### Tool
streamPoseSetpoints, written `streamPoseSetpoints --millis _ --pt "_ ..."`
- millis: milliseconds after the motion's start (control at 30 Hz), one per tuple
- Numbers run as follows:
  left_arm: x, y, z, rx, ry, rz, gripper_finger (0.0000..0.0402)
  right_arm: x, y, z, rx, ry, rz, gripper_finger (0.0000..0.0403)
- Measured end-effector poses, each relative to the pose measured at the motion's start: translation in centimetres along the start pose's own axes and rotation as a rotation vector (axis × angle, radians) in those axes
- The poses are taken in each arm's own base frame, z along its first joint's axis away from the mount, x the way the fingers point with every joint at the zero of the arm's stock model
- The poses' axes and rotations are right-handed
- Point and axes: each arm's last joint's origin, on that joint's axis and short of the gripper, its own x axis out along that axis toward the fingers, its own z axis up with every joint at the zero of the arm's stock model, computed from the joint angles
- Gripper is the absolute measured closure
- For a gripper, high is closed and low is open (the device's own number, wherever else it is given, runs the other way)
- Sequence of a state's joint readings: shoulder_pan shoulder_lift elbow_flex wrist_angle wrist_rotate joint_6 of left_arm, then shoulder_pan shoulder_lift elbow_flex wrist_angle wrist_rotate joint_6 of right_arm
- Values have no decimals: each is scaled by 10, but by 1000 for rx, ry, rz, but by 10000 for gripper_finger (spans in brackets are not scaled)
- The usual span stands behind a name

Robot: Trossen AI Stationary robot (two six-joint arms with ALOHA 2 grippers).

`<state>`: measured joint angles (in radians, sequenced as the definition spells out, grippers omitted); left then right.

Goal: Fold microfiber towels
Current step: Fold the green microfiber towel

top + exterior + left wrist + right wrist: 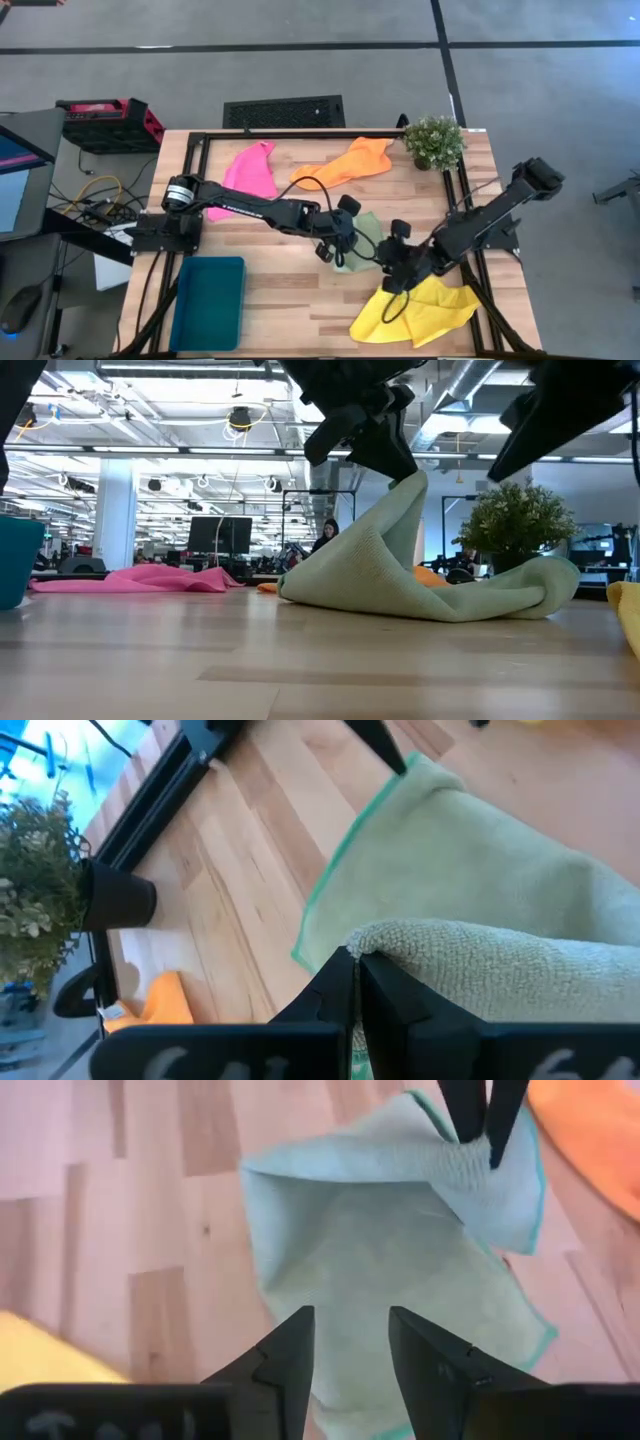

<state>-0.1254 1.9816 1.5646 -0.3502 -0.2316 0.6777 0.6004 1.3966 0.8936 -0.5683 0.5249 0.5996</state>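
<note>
Wooden table (300, 290) fills mid-frame; left hand (335, 238) reaches to centre, clamped on the light green towel (430, 585), lifting a corner. Right hand (392, 270) hovers beside it, fingers apart, holding nothing.

Your two arms were dark, built of slim black links with rounded joints. The left arm (255, 208) carried a silver-ringed round joint near its base and faint pale lettering along one link. Thin black cables looped beside both wrists. The right arm (490, 215) ended in a blocky housing.
</note>
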Motion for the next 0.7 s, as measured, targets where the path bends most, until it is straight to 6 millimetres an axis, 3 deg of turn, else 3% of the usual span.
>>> streamPoseSetpoints --millis 200,467,700 --pt "1 5 1 7 -41 14 401 -15 2 -2 -4 -47 13 248" --pt "2 13 5 44 -143 26 401 -16 2 -3 1 -45 -6 248" --pt "34 7 -5 49 -94 84 401 -18 2 -4 -5 -44 1 248"
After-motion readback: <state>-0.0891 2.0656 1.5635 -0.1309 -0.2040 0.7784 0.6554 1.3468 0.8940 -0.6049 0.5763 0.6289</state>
